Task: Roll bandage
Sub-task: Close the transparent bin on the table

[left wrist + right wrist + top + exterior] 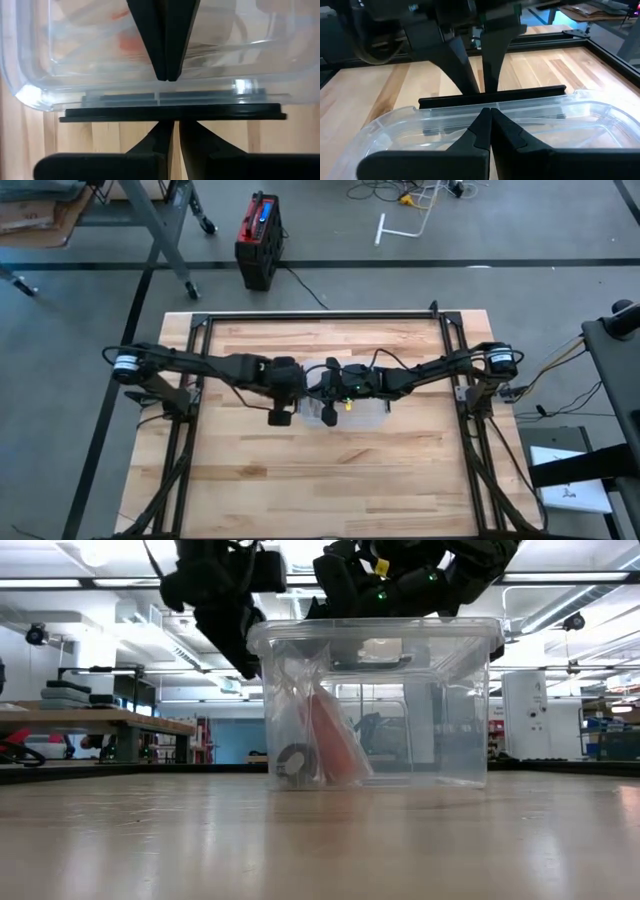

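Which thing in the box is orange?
The cone-shaped one leaning inside the clear box; the dark ring beside it on the floor isn't orange.

Clear plastic bin (440, 710); orange-red item (335, 740) inside; dark ring (295, 762); pale wood table (400, 470); black arms.

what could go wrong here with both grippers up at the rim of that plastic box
1. Both grippers, left and right, look shut and sit close together at one edge of the clear box; they could collide with each other.
2. The box is light and stands free on the table, so an uneven pull or push at the rim might tip or slide it.
3. The bagged items lean against one wall and may shift if the box jolts.
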Action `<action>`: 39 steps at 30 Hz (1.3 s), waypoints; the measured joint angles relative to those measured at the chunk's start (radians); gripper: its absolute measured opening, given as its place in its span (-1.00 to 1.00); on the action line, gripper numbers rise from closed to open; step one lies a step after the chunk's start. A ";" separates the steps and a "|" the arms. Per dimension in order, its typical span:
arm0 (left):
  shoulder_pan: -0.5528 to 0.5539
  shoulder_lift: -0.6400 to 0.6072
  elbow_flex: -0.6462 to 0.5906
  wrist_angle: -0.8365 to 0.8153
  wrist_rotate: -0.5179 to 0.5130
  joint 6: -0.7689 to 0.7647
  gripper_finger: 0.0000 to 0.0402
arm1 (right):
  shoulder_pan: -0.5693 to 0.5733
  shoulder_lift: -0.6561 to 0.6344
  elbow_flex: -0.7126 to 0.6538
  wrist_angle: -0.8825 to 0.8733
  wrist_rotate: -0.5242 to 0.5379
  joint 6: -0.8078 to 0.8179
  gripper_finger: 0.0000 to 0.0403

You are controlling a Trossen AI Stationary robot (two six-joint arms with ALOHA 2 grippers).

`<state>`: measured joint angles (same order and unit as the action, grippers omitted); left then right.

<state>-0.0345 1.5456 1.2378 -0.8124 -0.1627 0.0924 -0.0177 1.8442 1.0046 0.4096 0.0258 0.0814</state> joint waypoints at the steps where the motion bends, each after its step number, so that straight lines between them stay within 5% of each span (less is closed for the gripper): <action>1: 0.000 0.012 0.022 -0.026 0.000 -0.002 -0.89 | 0.000 0.000 0.000 0.000 0.000 -0.001 -1.00; 9: 0.008 0.067 0.158 -0.159 0.067 -0.055 -0.89 | 0.002 0.000 0.000 -0.006 -0.002 -0.002 -1.00; 31: 0.008 0.042 0.051 -0.049 0.050 -0.003 -0.90 | 0.012 -0.002 0.000 -0.005 0.000 -0.022 -1.00; 39: 0.011 0.048 0.103 -0.114 0.073 0.021 -0.90 | 0.013 -0.002 0.000 -0.002 -0.002 -0.026 -1.00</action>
<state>-0.0235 1.5940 1.3413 -0.9263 -0.0896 0.1131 -0.0051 1.8427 1.0042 0.4078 0.0237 0.0551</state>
